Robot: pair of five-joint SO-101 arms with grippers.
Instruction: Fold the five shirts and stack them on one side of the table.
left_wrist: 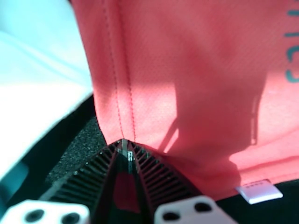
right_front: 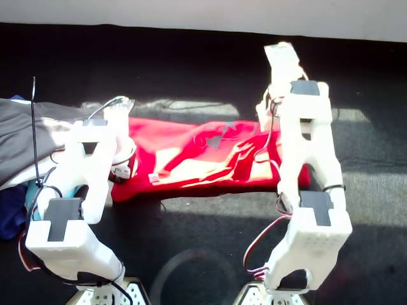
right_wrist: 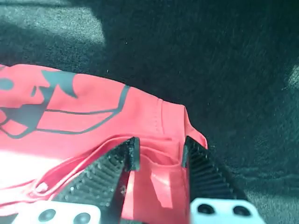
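Observation:
A red shirt (right_front: 203,159) with a dark print lies crumpled across the middle of the black table (right_front: 191,70). My left gripper (left_wrist: 125,146) is shut on the shirt's stitched edge (left_wrist: 117,93), at the shirt's left end in the high view (right_front: 124,166). My right gripper (right_wrist: 159,151) is open at the shirt's right end, with its ribbed fingers (right_wrist: 120,161) either side of a raised fold of red cloth (right_wrist: 161,140). In the high view the right arm (right_front: 305,127) covers that end of the shirt.
More shirts are heaped at the table's left edge: a grey one (right_front: 25,133) on top, white cloth (left_wrist: 32,93) and a blue one (right_front: 9,219) below. A small white label (left_wrist: 259,191) hangs from the red shirt. Bare black table lies behind and in front of the shirt.

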